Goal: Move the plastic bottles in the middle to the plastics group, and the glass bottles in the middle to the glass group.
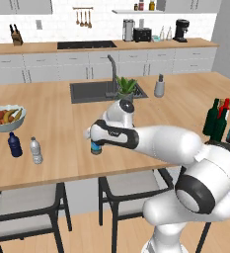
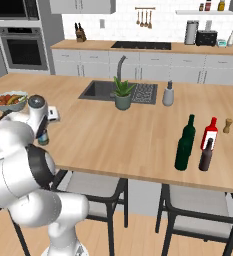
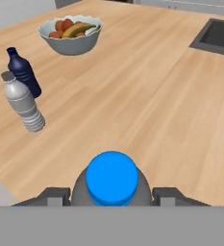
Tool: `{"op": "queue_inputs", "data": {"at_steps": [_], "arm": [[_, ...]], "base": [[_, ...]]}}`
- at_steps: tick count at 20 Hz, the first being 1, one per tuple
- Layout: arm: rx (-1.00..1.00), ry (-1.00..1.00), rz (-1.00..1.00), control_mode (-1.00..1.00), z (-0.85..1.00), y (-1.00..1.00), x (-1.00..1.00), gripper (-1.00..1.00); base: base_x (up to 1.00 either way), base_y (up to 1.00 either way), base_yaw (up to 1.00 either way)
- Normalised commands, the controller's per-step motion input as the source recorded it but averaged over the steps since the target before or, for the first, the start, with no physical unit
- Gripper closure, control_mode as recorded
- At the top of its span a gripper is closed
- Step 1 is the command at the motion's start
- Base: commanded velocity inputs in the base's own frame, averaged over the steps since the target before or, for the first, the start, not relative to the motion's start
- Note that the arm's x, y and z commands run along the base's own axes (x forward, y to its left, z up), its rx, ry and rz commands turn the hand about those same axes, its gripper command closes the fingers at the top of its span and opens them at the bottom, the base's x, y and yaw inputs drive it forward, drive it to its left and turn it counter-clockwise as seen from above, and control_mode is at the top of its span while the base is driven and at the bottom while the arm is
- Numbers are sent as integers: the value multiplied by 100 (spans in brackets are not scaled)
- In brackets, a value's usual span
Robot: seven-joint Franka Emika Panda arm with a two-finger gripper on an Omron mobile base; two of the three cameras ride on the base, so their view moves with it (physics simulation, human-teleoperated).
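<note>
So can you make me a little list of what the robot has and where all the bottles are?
gripper: closed around the blue-capped water bottle, a finger on each side
navy bottle: upright on the counter, near the fruit bowl
silvery bottle: upright, right beside the navy bottle
green wine bottle: upright at the far right of the counter
red bottle: upright beside the green wine bottle
brown bottle: upright in front of the red bottle
sink: behind the arm, plant at its edge
</note>
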Motion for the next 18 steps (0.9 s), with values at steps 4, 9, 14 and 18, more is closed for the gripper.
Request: {"op": "queue_inputs", "data": {"at_steps": [4,9,14,18], "arm": [[0,0,15,-100,3,88,-45,100],[0,0,11,-100,2,84,-16,100],[0,0,7,-100,2,88,-1,100],[0,0,2,-100,0,43,0,100]], "base": [[0,0,0],[0,0,0],[0,0,0],[0,0,0]]}}
